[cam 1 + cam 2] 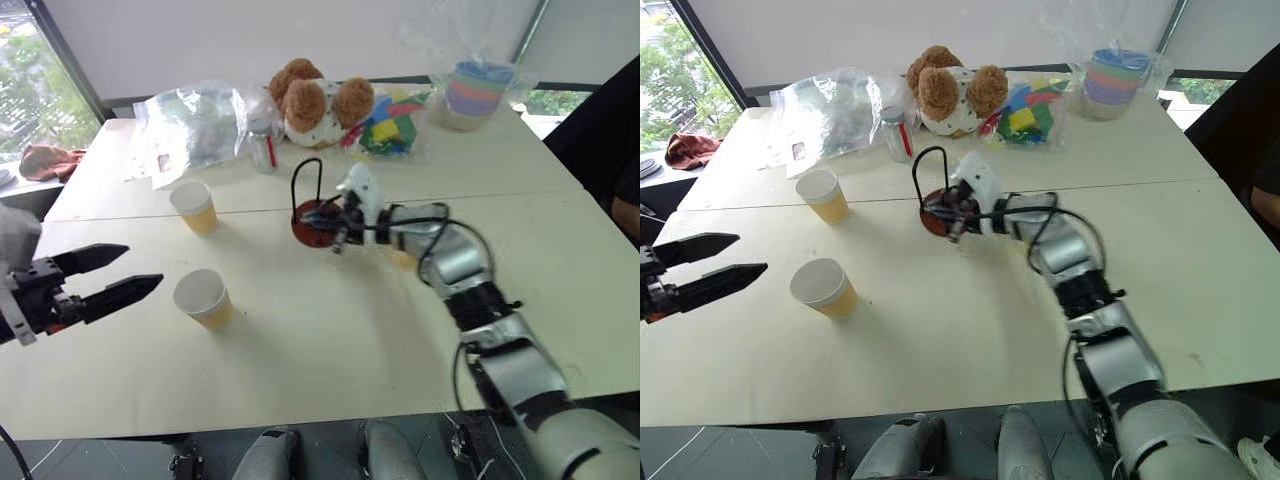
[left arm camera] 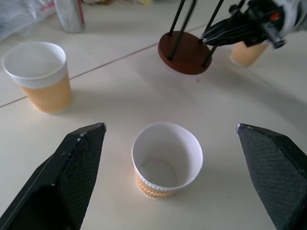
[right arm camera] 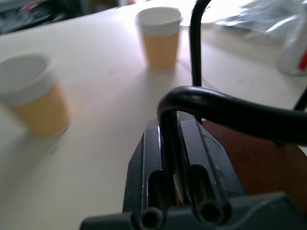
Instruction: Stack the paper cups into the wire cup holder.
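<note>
Two paper cups stand upright at the table's left, one farther back (image 1: 193, 207) and one nearer (image 1: 203, 298). My left gripper (image 1: 110, 275) is open at the table's left edge and points at the nearer cup (image 2: 167, 167), which sits between and just beyond its fingertips. The wire cup holder (image 1: 305, 235) is at mid-table, with its red-brown base (image 2: 184, 52) tilted. My right gripper (image 3: 175, 124) is shut on one of its black wire loops (image 3: 230, 110). A third cup (image 2: 247, 53) stands just behind that gripper, partly hidden by it.
Along the table's far edge are clear plastic bags (image 1: 190, 125), a small can (image 1: 262, 145), a teddy bear (image 1: 315, 100), a bag of coloured blocks (image 1: 390, 125) and a stack of pastel bowls (image 1: 475, 90). A dark-clothed person (image 1: 610, 150) is at the right edge.
</note>
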{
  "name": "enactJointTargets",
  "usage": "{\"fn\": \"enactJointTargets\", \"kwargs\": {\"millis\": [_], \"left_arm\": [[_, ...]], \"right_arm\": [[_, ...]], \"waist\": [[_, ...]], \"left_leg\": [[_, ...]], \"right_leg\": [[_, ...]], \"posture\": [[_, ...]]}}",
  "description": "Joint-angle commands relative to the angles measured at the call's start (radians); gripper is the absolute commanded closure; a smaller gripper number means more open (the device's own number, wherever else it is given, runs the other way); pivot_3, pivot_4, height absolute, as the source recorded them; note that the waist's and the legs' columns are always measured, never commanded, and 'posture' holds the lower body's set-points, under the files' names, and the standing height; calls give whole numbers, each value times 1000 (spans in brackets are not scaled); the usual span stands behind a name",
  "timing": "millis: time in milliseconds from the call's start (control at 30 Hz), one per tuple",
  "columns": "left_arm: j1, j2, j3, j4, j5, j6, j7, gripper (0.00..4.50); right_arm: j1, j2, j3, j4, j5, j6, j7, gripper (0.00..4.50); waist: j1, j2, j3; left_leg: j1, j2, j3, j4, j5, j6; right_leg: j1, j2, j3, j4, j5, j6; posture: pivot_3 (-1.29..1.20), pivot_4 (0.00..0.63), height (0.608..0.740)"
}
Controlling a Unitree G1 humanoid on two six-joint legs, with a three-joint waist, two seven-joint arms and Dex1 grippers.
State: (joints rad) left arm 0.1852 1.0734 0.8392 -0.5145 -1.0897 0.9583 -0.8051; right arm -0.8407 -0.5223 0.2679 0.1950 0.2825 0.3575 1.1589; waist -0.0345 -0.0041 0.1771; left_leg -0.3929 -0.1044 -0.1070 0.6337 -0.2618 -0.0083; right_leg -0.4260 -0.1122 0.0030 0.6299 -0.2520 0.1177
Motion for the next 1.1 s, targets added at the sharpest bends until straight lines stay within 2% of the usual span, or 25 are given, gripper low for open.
{"fn": "enactJointTargets", "kwargs": {"millis": [33, 233, 467, 567, 767, 800, 967, 1100], "left_arm": [[-61, 39, -18, -64, -68, 18, 10, 0], [-78, 90, 1, -118, -118, 73, -8, 0], [-138, 80, -109, -141, -122, 51, 46, 0], [-157, 98, -124, -133, -134, 59, 49, 0], [-201, 118, -157, -113, -146, 67, 54, 0], [-211, 120, -167, -109, -144, 66, 53, 0], [-244, 123, -203, -82, -119, 60, 35, 0], [-267, 127, -250, -56, -67, 36, -6, 0]], "right_arm": [[-4, -68, -15, -100, 113, 73, 218, 4398], [78, -88, 4, -160, 101, 72, 263, 4398], [125, -29, 35, -188, 61, -5, 242, 4398], [131, -29, 41, -178, 38, -30, 235, 3374], [174, -88, 28, -259, 43, 38, 228, 214], [186, -105, 16, -288, 54, 78, 219, 94], [306, -232, -84, -459, 133, 286, 147, 94], [392, -427, -180, -535, 152, 393, 148, 94]], "waist": [[-6, 0, 0], [-10, 0, 0], [-3, 0, 0], [-2, 0, 0], [15, 0, 0], [17, 0, 0], [28, 0, 0], [26, 0, 0]], "left_leg": [[0, 0, 0, 0, -2, 4], [2, 8, 1, -1, -2, 3], [1, 9, 4, 0, -1, 1], [1, 9, 4, 0, 2, -3], [1, 9, 4, 0, 2, -4], [1, 9, 5, 0, 2, -4], [1, 9, 5, 0, 1, -3], [1, 9, 5, 1, -1, 2]], "right_leg": [[0, 0, 0, 0, 0, 0], [-2, 4, 2, 2, 1, -2], [-2, 8, 6, 1, 2, -4], [-2, 9, 6, 1, 2, -4], [-2, 9, 7, 1, 2, -4], [-2, 9, 7, 1, 2, -4], [-2, 9, 7, 0, 2, -4], [-2, 8, 8, 0, 2, -4]], "posture": [[0, 150, 740], [0, 150, 740], [0, 150, 740], [0, 150, 740], [0, 150, 740], [0, 150, 740], [0, 150, 740], [0, 150, 740]]}}
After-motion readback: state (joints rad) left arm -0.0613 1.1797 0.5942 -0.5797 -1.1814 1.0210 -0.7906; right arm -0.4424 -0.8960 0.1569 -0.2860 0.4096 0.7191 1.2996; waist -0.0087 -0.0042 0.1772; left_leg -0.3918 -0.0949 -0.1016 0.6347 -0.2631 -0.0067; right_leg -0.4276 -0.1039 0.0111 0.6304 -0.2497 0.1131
